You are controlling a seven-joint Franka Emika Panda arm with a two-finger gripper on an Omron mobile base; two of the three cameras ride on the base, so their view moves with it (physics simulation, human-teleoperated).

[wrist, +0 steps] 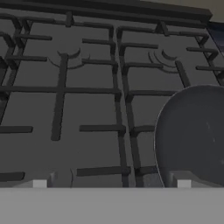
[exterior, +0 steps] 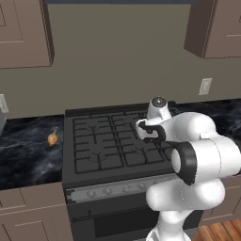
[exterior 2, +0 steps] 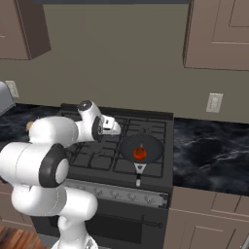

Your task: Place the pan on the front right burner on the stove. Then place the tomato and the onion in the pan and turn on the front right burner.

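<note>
Pan (exterior 2: pixel 141 147): seen in the right base view resting on the front right burner (exterior 2: pixel 156 168) of the stove (exterior 2: pixel 121 197), its short handle pointing toward the knob strip at 6 o'clock; in the hand view its dark round bowl is cut off by the frame at 3 o'clock.
Tomato (exterior 2: pixel 140 153): shown lying inside the pan, near its front edge.
Onion (exterior: pixel 53 138): found on the dark marbled counter (exterior: pixel 23 150) at 9 o'clock of the stove, well apart from the pan.
Gripper (wrist: pixel 111 184): held above the middle of the grates, just beside the pan toward 9 o'clock; the jaws are spread wide and nothing is gripped between them.
Knobs (exterior 2: pixel 124 195): ranged along the silver strip under the grates.
</note>
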